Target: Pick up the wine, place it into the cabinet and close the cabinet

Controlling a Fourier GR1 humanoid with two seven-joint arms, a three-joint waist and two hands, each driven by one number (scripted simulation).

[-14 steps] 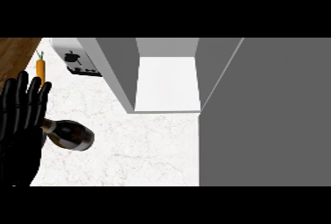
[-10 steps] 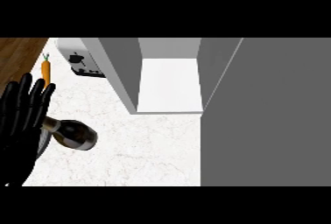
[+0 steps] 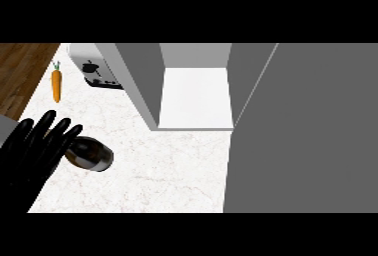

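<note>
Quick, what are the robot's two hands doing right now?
Left hand: open, fingers straight, right beside the wine bottle, not curled round it.
Right hand: not in the picture.

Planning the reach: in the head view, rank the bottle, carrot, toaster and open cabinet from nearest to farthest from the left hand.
From the left hand:
1. Bottle, touching the hand's right side.
2. Carrot, beyond the fingertips, near the counter's left edge.
3. Toaster, at the back, right of the carrot.
4. Cabinet, farther right, standing open.

Bright even light, faint shadows, no glare
</note>
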